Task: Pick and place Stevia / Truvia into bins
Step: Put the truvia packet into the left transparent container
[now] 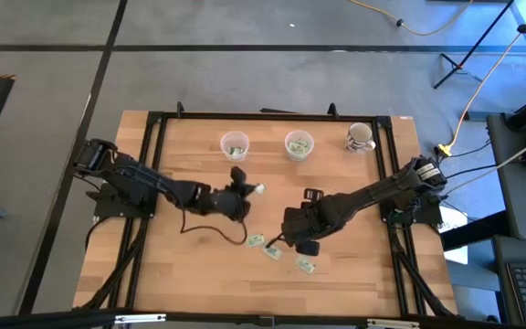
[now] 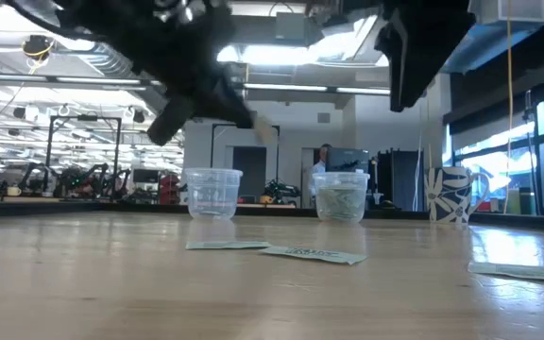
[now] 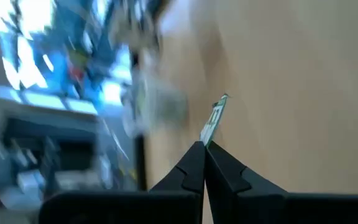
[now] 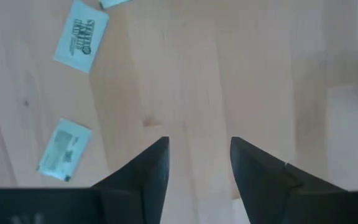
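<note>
Sachets lie on wooden table; left hand pinches one, right hand spread

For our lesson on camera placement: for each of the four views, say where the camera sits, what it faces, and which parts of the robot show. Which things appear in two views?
High view: above the table, facing straight down; both arms, two cups, mug.
Low view: table height, facing the room; arms overhead.
Left wrist view: on the left arm; left gripper shut on a sachet.
Right wrist view: on the right arm, facing the tabletop; right gripper open, fingers apart.
Shared: high and low views both show the left cup and right cup.
</note>
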`<state>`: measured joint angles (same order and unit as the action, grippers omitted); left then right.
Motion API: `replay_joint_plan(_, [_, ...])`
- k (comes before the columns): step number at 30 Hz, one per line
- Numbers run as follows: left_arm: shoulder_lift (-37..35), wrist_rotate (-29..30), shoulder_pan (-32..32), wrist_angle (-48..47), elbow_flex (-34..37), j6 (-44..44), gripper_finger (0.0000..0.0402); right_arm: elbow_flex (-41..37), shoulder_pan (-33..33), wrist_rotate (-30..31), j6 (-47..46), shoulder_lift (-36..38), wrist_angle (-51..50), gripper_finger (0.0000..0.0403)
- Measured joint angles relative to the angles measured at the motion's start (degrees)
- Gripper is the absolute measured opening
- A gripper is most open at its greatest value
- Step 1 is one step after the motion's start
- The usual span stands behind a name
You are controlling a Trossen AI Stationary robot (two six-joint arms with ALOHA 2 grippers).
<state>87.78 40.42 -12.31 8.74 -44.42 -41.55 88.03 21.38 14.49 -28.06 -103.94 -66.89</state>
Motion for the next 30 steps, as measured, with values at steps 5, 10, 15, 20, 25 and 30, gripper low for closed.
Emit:
replay_joint_plan(5, [-6.04,-0.91,6.76,-11.98,0.00,12.75,0.0002,0.00,1.94,5.79,-0.08,0.00,-0.86,0.0172])
replay_joint_plan(10, [-10.75,-2.05,14.45,-16.05,0.00,23.96,0.0002,0.00,2.93,7.99,-0.12,0.00,-0.96,0.0172])
replay_joint_plan(15, [-11.42,1.95,19.85,-18.90,0.00,26.97,0.0003,-0.24,2.93,8.49,-0.10,0.00,-1.50,0.0172])
replay_joint_plan(20, [-10.02,-1.45,23.21,-20.47,0.00,27.30,0.0002,-0.24,2.91,8.58,-0.01,0.00,-1.68,0.0172])
replay_joint_plan(25, [-6.72,-1.57,25.63,-20.23,0.00,27.44,0.0003,-0.24,2.93,8.58,-0.01,0.00,-1.64,0.0172])
replay_joint_plan(30, [-4.82,-1.55,26.77,-20.12,0.00,27.52,0.0009,-0.24,2.93,8.55,-0.12,0.00,-1.64,0.0172])
